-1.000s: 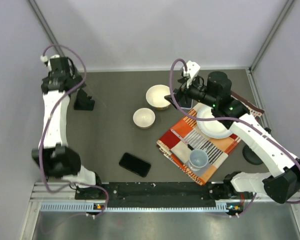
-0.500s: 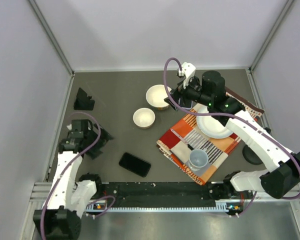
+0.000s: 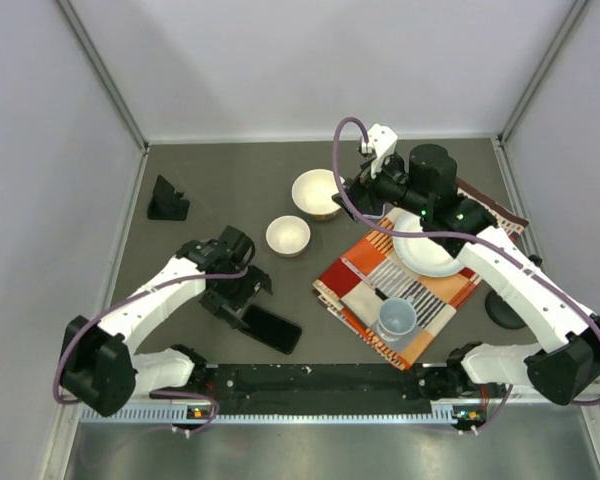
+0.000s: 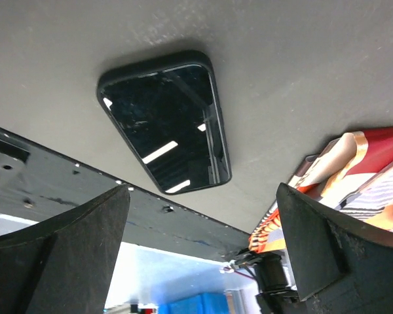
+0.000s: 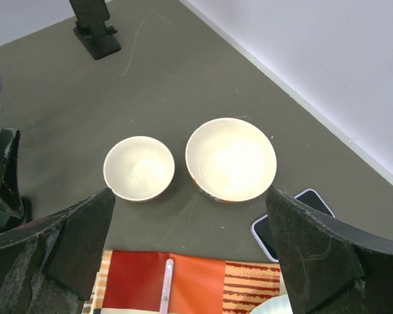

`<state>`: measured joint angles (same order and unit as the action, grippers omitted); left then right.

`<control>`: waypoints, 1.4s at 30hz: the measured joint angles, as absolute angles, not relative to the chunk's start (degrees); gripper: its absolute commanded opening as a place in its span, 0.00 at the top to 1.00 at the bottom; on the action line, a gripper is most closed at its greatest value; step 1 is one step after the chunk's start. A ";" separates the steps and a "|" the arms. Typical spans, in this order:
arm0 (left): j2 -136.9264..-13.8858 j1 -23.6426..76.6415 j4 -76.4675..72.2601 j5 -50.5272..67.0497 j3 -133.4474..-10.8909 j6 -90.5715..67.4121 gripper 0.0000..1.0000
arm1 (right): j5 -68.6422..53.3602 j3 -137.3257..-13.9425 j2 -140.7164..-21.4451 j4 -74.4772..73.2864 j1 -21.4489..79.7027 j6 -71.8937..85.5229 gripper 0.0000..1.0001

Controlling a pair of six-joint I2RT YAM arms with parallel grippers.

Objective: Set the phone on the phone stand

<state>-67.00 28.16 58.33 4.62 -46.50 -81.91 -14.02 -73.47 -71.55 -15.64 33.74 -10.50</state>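
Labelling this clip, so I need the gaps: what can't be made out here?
Second phone: right wrist view, mostly behind a claw finger; top view, under the right arm.
Phone stand: right wrist view, cut by the top edge.
Plate: top view, partly under that arm.

1. Phones: 2. The black phone [image 4: 164, 124] is just ahead of the left gripper [image 3: 238, 296]. The second phone [image 5: 291, 222] is by the right gripper [image 5: 190, 196], near its right finger.
2. Bowls: 2. A small bowl [image 5: 139, 167] and a big bowl [image 5: 230, 159], both under the right gripper.
3. Phone stand [image 3: 167, 200]: 1, well apart from the left gripper.
4. Plate [image 3: 425, 248]: 1.
5. Cup [image 3: 397, 319]: 1.
6. Striped cloth [image 3: 365, 275]: 1.
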 measured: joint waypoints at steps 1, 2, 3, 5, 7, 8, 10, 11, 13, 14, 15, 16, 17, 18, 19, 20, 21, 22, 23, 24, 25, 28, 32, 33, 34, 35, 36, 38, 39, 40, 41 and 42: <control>-68.58 28.95 58.19 4.64 -47.51 -83.48 0.01 | -13.63 -73.34 -71.50 -15.59 33.74 -10.66 0.01; -69.56 29.50 58.06 4.69 -47.79 -85.06 0.01 | -13.37 -73.08 -71.44 -15.53 33.74 -10.85 0.01; -70.28 30.00 58.11 4.89 -47.79 -86.56 0.01 | -13.06 -72.73 -71.40 -15.57 33.74 -11.00 0.01; -71.57 30.65 58.57 5.26 -47.79 -89.12 0.01 | -12.43 -72.20 -71.35 -15.86 33.74 -11.46 0.01; -72.82 31.44 58.52 5.45 -47.75 -91.74 0.01 | -11.70 -71.53 -71.20 -15.97 33.76 -11.99 0.01; -73.08 31.68 58.41 5.65 -47.64 -92.62 0.01 | -11.40 -71.22 -71.13 -15.88 33.76 -12.19 0.01; -73.41 32.14 57.95 6.15 -47.13 -94.45 0.01 | -10.85 -70.78 -70.94 -16.05 33.76 -12.58 0.01; -73.56 32.34 57.74 6.39 -46.94 -95.20 0.01 | -10.63 -70.67 -70.89 -16.01 33.76 -12.75 0.01; -74.13 32.73 57.25 6.48 -46.85 -96.40 0.01 | -10.48 -70.57 -70.87 -15.94 33.76 -13.04 0.01; -74.59 32.93 56.95 6.57 -46.83 -97.01 0.01 | -10.48 -70.54 -70.87 -15.94 33.76 -13.06 0.01; -75.11 33.12 56.66 6.61 -46.78 -97.51 0.01 | -10.41 -70.54 -70.87 -15.94 33.76 -13.08 0.01; -75.61 33.26 56.40 6.63 -46.65 -97.91 0.01 | -10.39 -70.54 -70.87 -15.92 33.76 -13.10 0.01; -76.01 33.41 55.92 6.66 -46.30 -98.37 0.01 | -10.37 -70.54 -70.87 -15.92 33.76 -13.15 0.01; -76.23 33.45 55.42 6.66 -45.78 -98.83 0.01 | -10.35 -70.52 -70.87 -15.92 33.76 -13.32 0.01; -76.42 33.47 55.13 6.66 -45.17 -99.26 0.01 | -10.35 -70.50 -70.87 -15.92 33.76 -13.41 0.01; -76.47 33.50 54.87 6.66 -44.53 -99.63 0.01 | -10.35 -70.50 -70.87 -15.92 33.76 -13.47 0.01; -76.47 33.50 54.50 6.72 -43.77 -100.05 0.01 | -10.35 -70.50 -70.87 -15.92 33.76 -13.50 0.01; -76.47 33.50 54.13 6.81 -43.05 -100.49 0.01 | -10.35 -70.50 -70.87 -15.92 33.76 -13.50 0.01; -76.47 33.52 53.76 6.92 -42.35 -100.86 0.01 | -10.37 -70.50 -70.87 -15.92 33.76 -13.50 0.01; -76.47 33.54 53.49 6.98 -41.80 -101.10 0.01 | -10.37 -70.48 -70.85 -15.92 33.76 -13.50 0.01; -76.47 33.58 53.08 7.05 -41.15 -101.45 0.01 | -10.37 -70.48 -70.83 -15.92 33.76 -13.50 0.01; -76.49 33.69 51.59 7.25 -39.99 -102.17 0.01 | -10.39 -70.48 -70.65 -15.94 33.76 -13.50 0.01; -77.03 33.80 50.06 7.57 -39.90 -102.45 0.01 | -10.41 -70.48 -70.52 -15.92 33.76 -13.52 0.01; -77.34 33.80 49.65 7.70 -39.90 -102.54 0.01 | -10.39 -70.48 -70.52 -15.92 33.76 -13.52 0.01; -77.73 33.80 49.28 7.79 -39.88 -102.59 0.01 | -10.39 -70.48 -70.52 -15.92 33.76 -13.52 0.01; -78.02 33.80 49.06 7.92 -39.86 -102.63 0.01 | -10.41 -70.48 -70.52 -15.92 33.76 -13.52 0.01; -78.19 33.80 48.90 7.97 -39.81 -102.67 0.01 | -10.41 -70.48 -70.52 -15.92 33.76 -13.52 0.01; -78.28 33.85 48.49 8.12 -39.35 -103.00 0.01 | -10.39 -70.48 -70.52 -15.92 33.76 -13.52 0.01; -78.26 33.87 48.40 8.14 -39.11 -103.15 0.01 | -10.41 -70.48 -70.52 -15.92 33.76 -13.52 0.01; -78.26 33.87 48.42 8.14 -38.76 -103.42 0.01 | -10.41 -70.48 -70.52 -15.92 33.76 -13.52 0.01; -78.24 33.87 48.45 8.12 -38.54 -103.48 0.01 | -10.41 -70.48 -70.52 -15.92 33.76 -13.52 0.01; -78.13 33.87 48.49 8.12 -38.30 -103.61 0.01 | -10.41 -70.48 -70.52 -15.92 33.76 -13.52 0.01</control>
<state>-78.13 33.87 48.49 8.12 -38.30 -103.61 -10.41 -70.48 -70.52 -15.92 33.76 -13.52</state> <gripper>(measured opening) 0.987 0.987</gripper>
